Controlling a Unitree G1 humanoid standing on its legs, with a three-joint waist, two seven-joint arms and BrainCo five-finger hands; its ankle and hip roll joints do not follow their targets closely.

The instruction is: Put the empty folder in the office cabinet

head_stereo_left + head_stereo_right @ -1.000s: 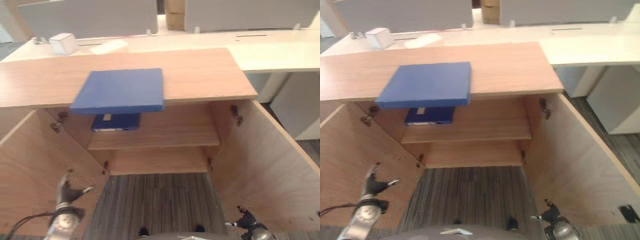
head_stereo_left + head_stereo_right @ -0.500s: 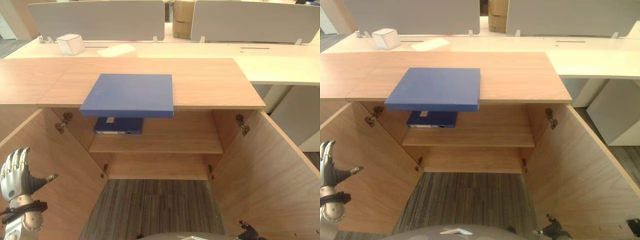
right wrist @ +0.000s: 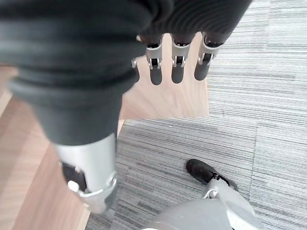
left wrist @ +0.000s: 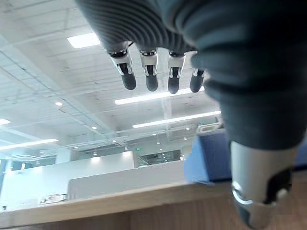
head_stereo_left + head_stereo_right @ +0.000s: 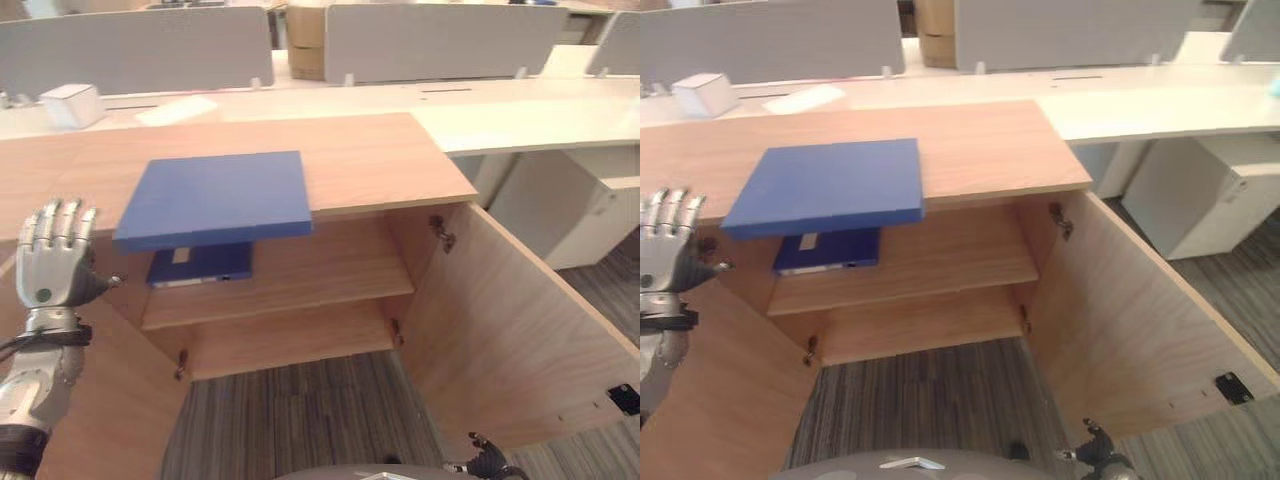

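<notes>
Left eye view: a blue folder (image 5: 215,197) lies flat on the cabinet's wooden surface (image 5: 370,160), its near edge overhanging the open cabinet (image 5: 300,290). A second blue folder (image 5: 200,266) lies on the upper shelf (image 5: 330,275) inside, directly below. Both doors stand open. The left hand (image 5: 52,268) is raised beside the left door (image 5: 100,400), fingers (image 4: 151,76) straight and spread, holding nothing. The right hand (image 3: 96,57) hangs low over the striped carpet (image 3: 249,96), fingers relaxed and empty.

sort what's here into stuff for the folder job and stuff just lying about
For the job:
- blue folder lying on top of the cabinet, overhanging its front edge
- cabinet, both doors open
- left hand, raised, fingers straight

Lying about:
- second blue folder on the upper shelf
- white box and paper on the desk behind
</notes>
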